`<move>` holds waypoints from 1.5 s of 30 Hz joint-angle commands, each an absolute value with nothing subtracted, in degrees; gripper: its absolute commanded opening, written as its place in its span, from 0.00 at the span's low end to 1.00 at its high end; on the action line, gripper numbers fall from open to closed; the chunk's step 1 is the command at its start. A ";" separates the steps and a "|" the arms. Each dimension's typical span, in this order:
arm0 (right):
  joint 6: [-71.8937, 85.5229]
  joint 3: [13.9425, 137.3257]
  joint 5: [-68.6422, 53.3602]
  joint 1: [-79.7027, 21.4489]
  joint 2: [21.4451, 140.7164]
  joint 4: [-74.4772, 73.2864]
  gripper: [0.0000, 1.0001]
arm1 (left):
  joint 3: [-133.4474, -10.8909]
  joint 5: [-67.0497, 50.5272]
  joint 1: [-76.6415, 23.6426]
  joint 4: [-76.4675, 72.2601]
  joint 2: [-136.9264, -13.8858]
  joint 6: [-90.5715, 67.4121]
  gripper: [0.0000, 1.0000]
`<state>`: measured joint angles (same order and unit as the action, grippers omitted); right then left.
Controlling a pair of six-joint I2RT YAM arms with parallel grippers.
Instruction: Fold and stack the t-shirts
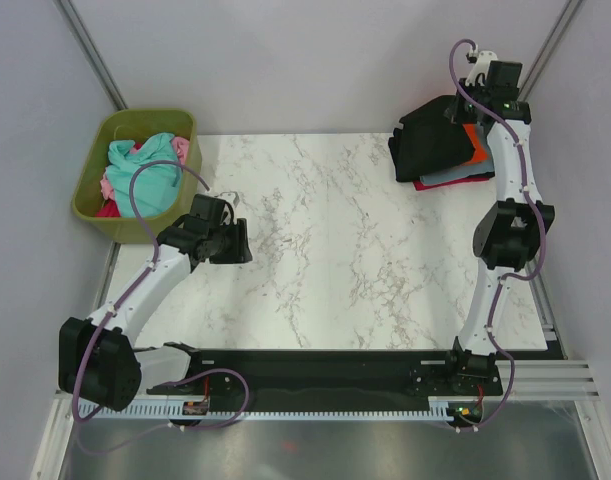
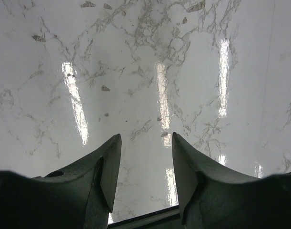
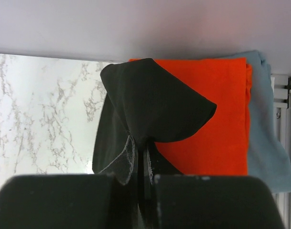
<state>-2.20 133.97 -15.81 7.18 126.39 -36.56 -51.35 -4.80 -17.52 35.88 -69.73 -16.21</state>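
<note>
A folded black t-shirt (image 1: 433, 140) lies partly over a stack at the table's far right corner. Under it I see an orange t-shirt (image 1: 475, 142), a grey-blue one (image 3: 266, 143) and a magenta or red edge (image 1: 450, 182). My right gripper (image 1: 463, 110) is shut on a pinch of the black t-shirt (image 3: 150, 109), lifted above the orange t-shirt (image 3: 216, 119). My left gripper (image 1: 240, 240) is open and empty, low over bare marble at the left; its fingers (image 2: 107, 171) hold nothing. Teal (image 1: 145, 170), pink (image 1: 182, 150) and red (image 1: 109, 210) t-shirts lie crumpled in the tub.
An olive-green plastic tub (image 1: 90, 185) stands off the table's far left corner. The white marble tabletop (image 1: 335, 240) lies between the arms. Grey walls enclose the back and sides. A black rail (image 1: 325, 365) runs along the near edge.
</note>
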 commanded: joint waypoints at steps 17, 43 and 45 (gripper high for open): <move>-1.32 143.09 -23.29 14.77 133.77 -23.91 0.00 | -52.38 -3.69 -18.81 34.98 -72.60 -13.71 0.54; 7.28 145.29 -5.02 19.68 146.78 -5.63 0.98 | -52.38 -5.01 -19.86 35.07 -71.46 -13.80 0.54; 8.70 143.54 -3.17 20.30 143.90 -3.26 0.98 | -52.47 -5.01 -20.04 35.07 -70.84 -13.80 0.54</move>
<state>4.67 142.32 -9.91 18.61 148.20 -11.84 -51.35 -4.64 -19.57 35.90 -72.71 -16.19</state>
